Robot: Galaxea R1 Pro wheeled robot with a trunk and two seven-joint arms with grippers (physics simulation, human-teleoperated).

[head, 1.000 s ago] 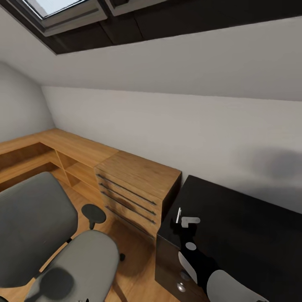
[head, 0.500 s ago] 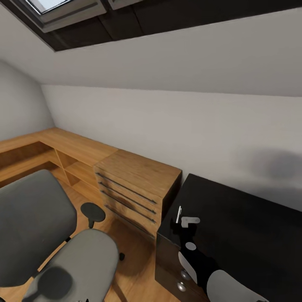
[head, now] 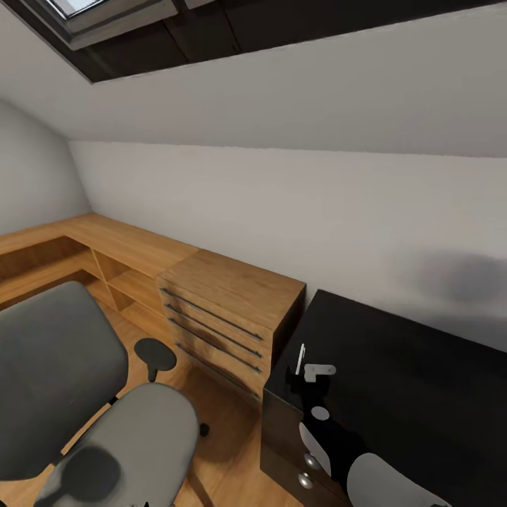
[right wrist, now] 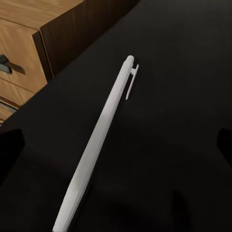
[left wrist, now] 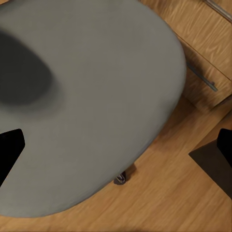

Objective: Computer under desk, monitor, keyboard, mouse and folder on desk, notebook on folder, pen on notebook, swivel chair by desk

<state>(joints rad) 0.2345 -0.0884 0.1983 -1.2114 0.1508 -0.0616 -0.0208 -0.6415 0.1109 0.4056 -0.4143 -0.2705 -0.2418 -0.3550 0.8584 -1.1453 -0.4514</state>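
Both sets of fingers spread apart: right over pen on desk; left above swivel chair.

Attic home-office room in a house. Indicated by sloped ceiling with skylight, grey swivel chair, wooden drawer unit, black desk.

White sloped wall — wooden drawer unit, wood floor.

light: even, soft | shadow: wall (blurry patch) | render: slightly soft
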